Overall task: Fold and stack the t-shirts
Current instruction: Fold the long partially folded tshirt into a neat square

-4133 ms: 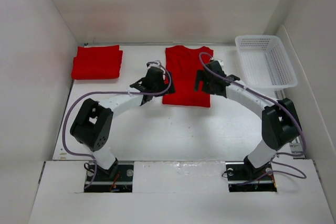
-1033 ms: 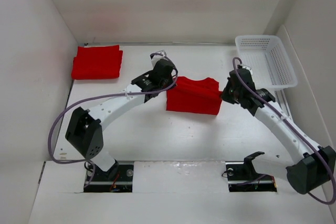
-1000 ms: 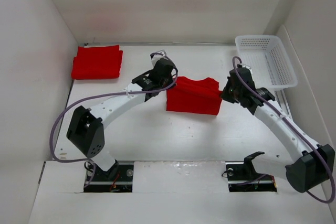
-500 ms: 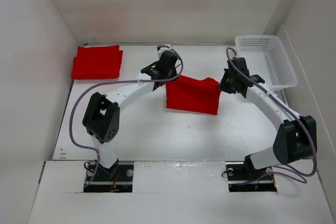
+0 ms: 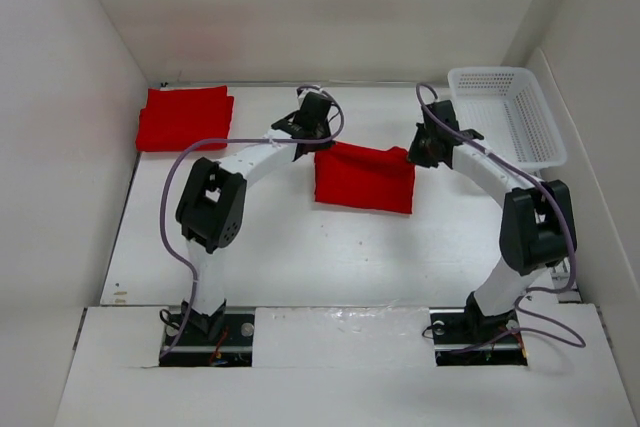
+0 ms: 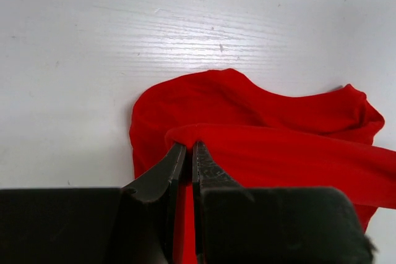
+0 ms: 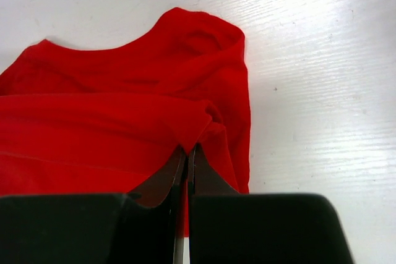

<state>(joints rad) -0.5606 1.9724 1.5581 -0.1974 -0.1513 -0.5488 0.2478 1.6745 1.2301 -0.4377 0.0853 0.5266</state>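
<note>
A red t-shirt (image 5: 364, 178) lies folded over on the white table in the middle of the top view. My left gripper (image 5: 312, 143) is shut on its far left corner, the cloth (image 6: 260, 146) pinched between the black fingertips (image 6: 185, 148). At the far right corner my right gripper (image 5: 415, 155) is shut on the same shirt (image 7: 111, 128), its tips (image 7: 187, 151) biting a fold of cloth. A second red t-shirt (image 5: 185, 118) lies folded at the far left of the table.
A white mesh basket (image 5: 505, 115) stands at the far right corner. White walls close the table on the left, back and right. Purple cables loop along both arms.
Both grippers have carried the shirt's held edge away from the arm bases toward the back of the table, and the raised fold has dropped flatter. The elbows of both arms are drawn in closer to their bases.
</note>
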